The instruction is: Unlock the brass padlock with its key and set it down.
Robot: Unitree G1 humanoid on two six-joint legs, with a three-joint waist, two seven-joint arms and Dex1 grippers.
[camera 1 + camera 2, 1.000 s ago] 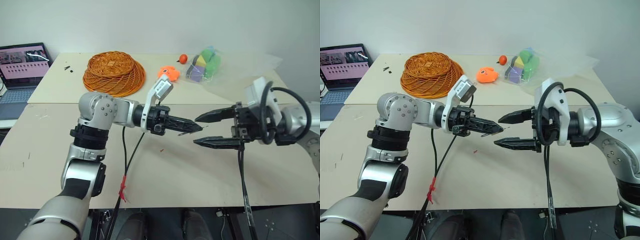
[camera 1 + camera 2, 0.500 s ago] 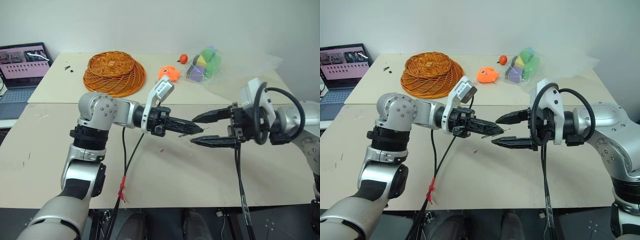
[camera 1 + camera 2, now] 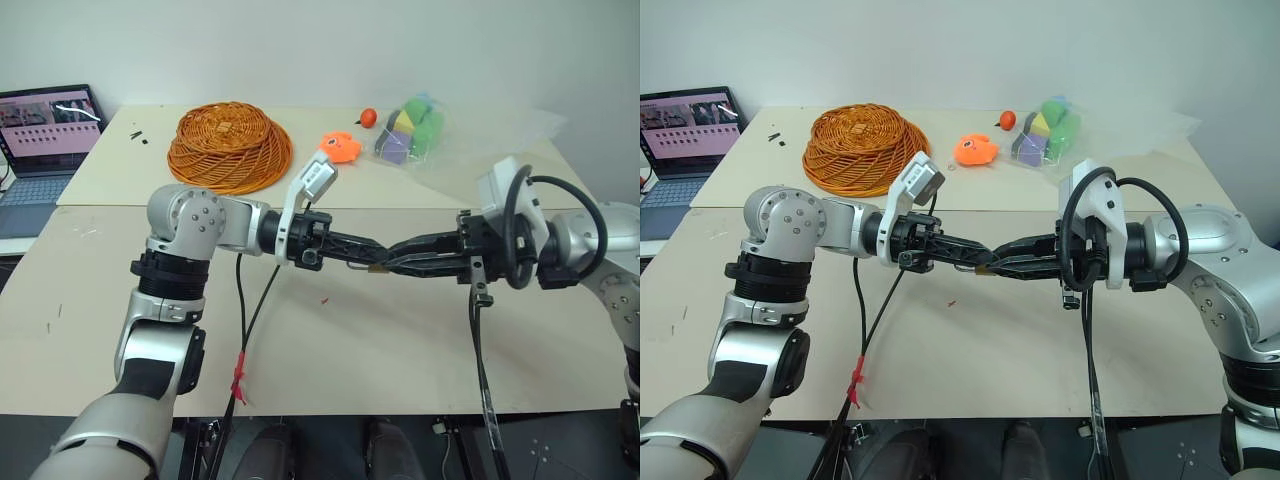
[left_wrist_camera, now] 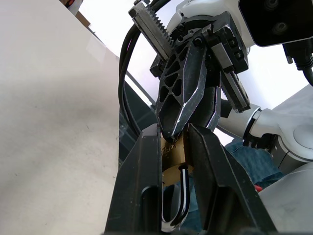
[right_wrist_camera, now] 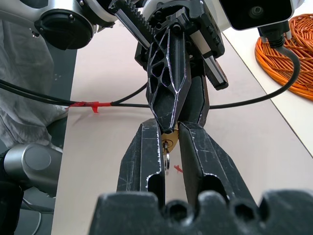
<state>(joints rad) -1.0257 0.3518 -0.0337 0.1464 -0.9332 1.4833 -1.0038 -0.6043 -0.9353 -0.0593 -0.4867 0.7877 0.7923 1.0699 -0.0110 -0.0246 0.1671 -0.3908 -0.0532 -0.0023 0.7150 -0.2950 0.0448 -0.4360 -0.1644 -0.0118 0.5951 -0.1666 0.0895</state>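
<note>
Since a moment ago the right tool (image 3: 392,266) has narrowed its wide-spread fingers and now pinches the key in the brass padlock (image 4: 172,155), meeting the left tool (image 3: 372,262) tip to tip above the counter (image 3: 400,340). That left tool is clamped on the padlock's body, the thin silver shackle (image 4: 184,193) hanging between its fingers. A small ring (image 5: 167,161) dangles at the padlock. Behind sit an orange basket (image 3: 228,145) and an orange toy (image 3: 340,147).
</note>
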